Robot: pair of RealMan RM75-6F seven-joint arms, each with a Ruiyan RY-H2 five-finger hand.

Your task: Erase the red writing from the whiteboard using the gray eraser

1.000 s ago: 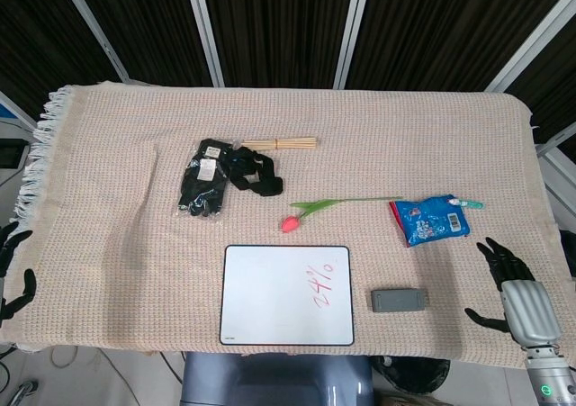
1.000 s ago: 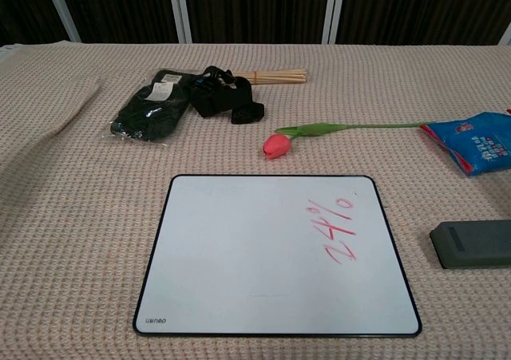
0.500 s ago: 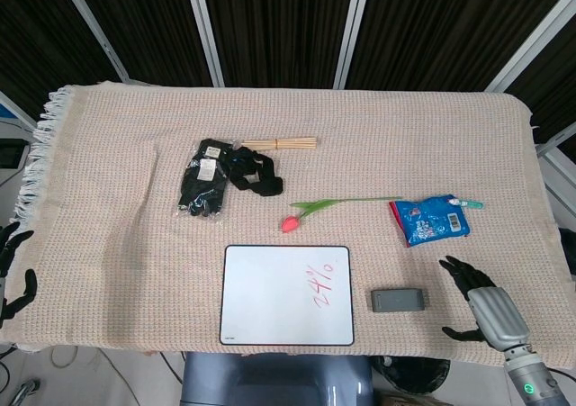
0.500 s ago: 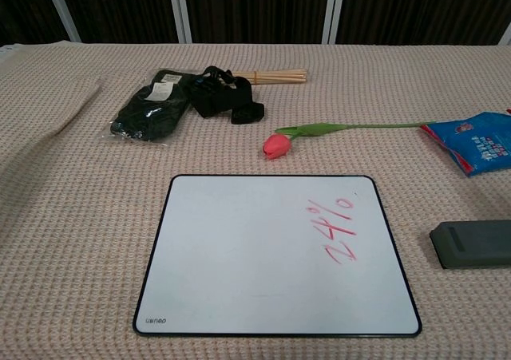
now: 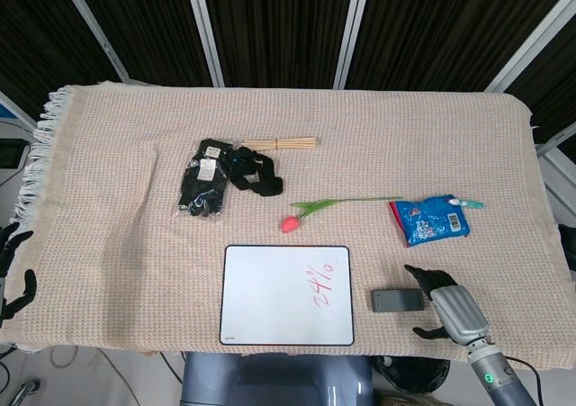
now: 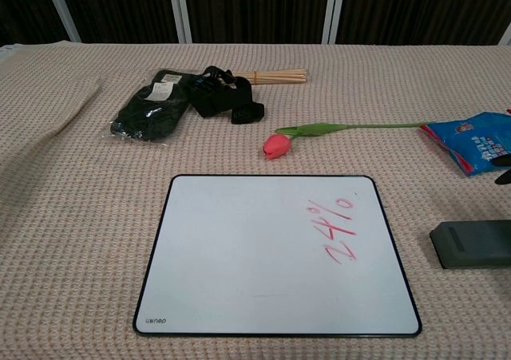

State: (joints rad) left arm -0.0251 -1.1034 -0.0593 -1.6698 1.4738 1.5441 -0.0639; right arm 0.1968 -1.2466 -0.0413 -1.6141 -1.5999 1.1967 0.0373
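On the table, near edge, centre: whiteboard [image 5: 287,295], lying flat, black-framed; all places below are given relative to it.
Red writing [image 5: 324,284]: on the right part of the whiteboard surface, reading roughly "24%".
Gray eraser [image 5: 397,300]: just beside the whiteboard's right edge, flat on the beige woven cloth [image 5: 117,199], apart from the frame.
Right hand [image 5: 441,300]: right of the whiteboard, at the eraser's right end; fingers spread wide, holding nothing; contact with the eraser cannot be told.
Left hand [image 5: 11,275]: well to the left of the whiteboard, at the cloth's edge; only dark fingers show, apart, holding nothing.
Tulip [image 5: 328,209]: just beyond the whiteboard's far edge, red head to the left.
Blue snack packet [image 5: 430,219]: beyond the whiteboard's far right corner.
Black gloves [image 5: 206,188]: beyond the far left corner, with a black strap [image 5: 255,173] and bamboo skewers [image 5: 280,142] beside them.
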